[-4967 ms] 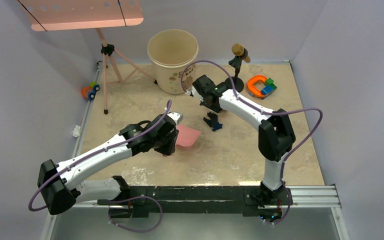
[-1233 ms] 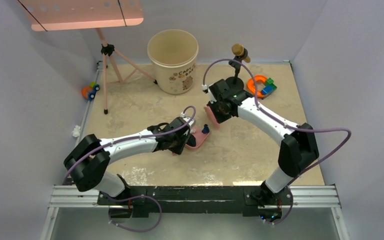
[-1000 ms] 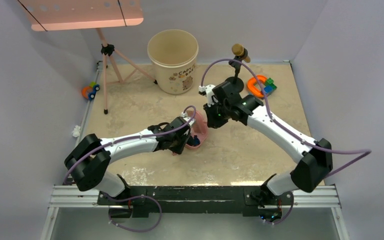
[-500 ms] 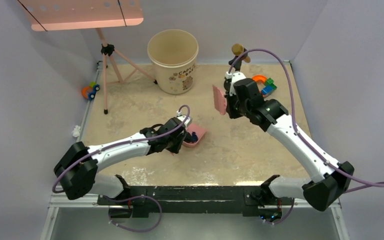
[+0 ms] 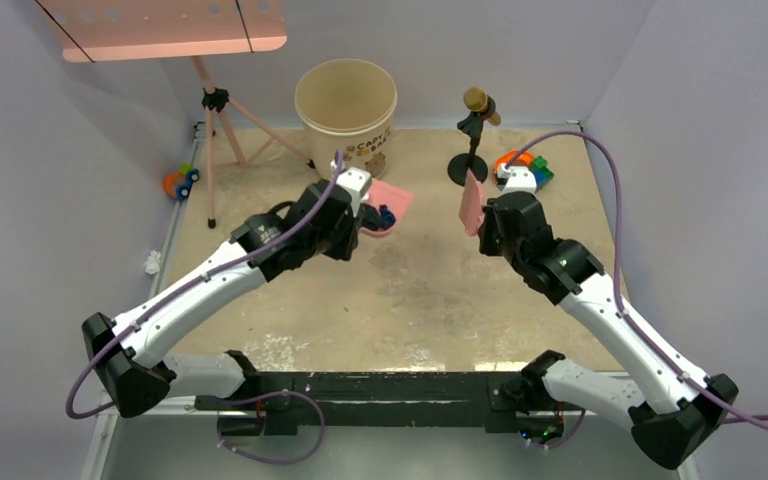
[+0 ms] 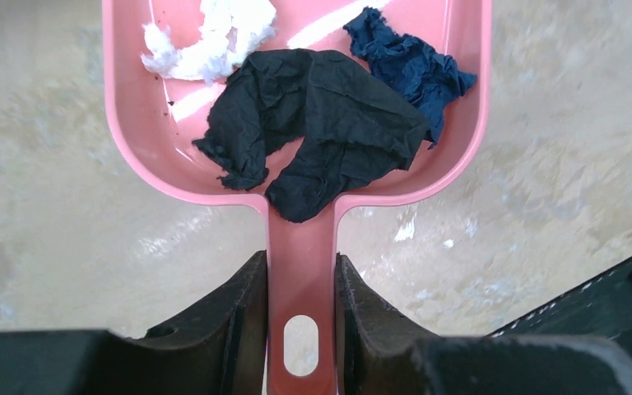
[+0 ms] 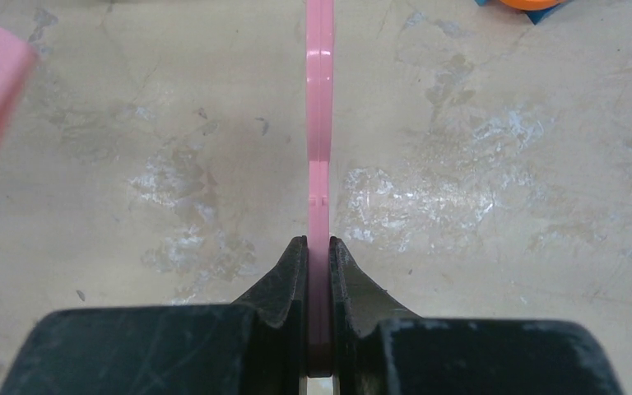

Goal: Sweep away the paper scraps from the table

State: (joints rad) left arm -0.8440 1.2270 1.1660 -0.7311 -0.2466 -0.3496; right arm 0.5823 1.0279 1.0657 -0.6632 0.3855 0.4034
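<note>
Paper scraps [image 6: 321, 123]: black, white and dark-blue wads lying in the pink dustpan [image 6: 132, 123], the white at 11 o'clock and the blue at 3 o'clock of the black. The left claw [image 6: 299, 284] clamps the pan's handle at 5 o'clock of the bucket [image 5: 345, 100]. The right claw [image 7: 318, 251] pinches a flat pink paddle [image 7: 319, 123] over the bench [image 7: 502, 164].

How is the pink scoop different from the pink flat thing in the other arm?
The dustpan is a walled tray with paper scraps inside; the pink paddle is thin, flat and carries nothing. The dustpan faces up in the left gripper; the paddle stands on edge in the right gripper. Both are pink.
</note>
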